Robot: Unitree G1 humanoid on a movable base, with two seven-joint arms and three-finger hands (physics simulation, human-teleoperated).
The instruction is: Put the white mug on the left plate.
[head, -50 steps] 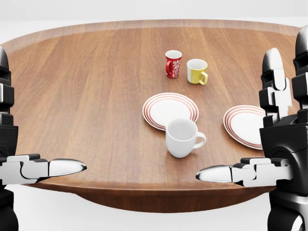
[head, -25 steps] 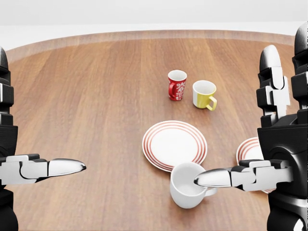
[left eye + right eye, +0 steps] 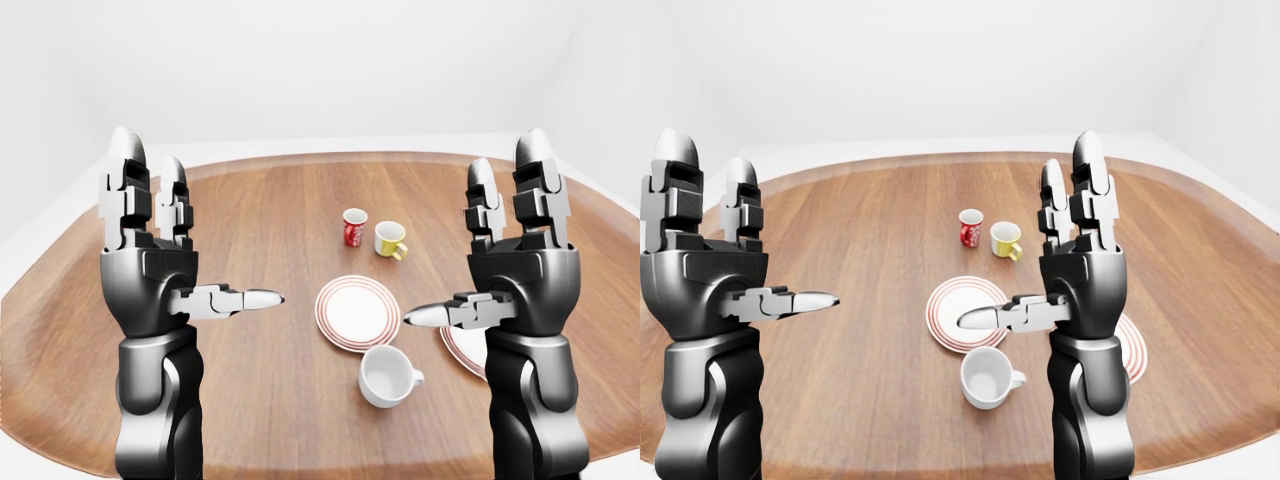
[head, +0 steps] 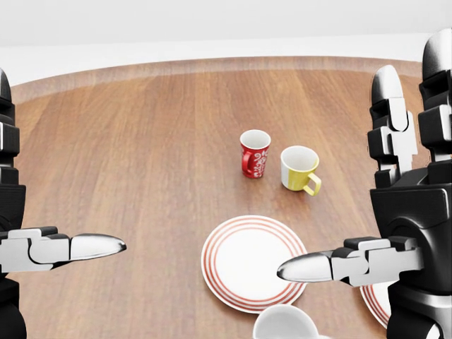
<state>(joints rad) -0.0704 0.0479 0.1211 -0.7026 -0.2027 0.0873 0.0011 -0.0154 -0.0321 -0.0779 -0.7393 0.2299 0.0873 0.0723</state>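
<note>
**Both hands raised over the table, white mug standing off the plate**

Left-eye view: The left hand [image 3: 170,270] and the right hand [image 3: 505,265] are held upright above a round wooden table [image 3: 240,380], fingers [image 3: 125,185] spread straight up and thumbs pointing inward toward each other. Neither hand grips anything. The white mug [image 3: 387,376] stands upright on the bare wood just below the left plate [image 3: 358,312], a white plate with red rings; mug and plate are close, but whether they touch cannot be told. The mug's handle points to the view's right. A second red-ringed plate [image 3: 460,347] lies to the right, largely hidden by the right arm. Higher in the view, a red patterned mug [image 3: 354,227] and a yellow mug [image 3: 389,239] stand side by side, well apart from the plates.

Head view: Only the white mug's rim shows, at the bottom edge, just under the left plate's lower right. The right thumb crosses over that plate's right side. The red and yellow mugs stand above the plate.

Right-eye view: The white mug stands between the two arms, empty and upright, below the left plate. The right plate shows only as a sliver beside the right forearm.
</note>
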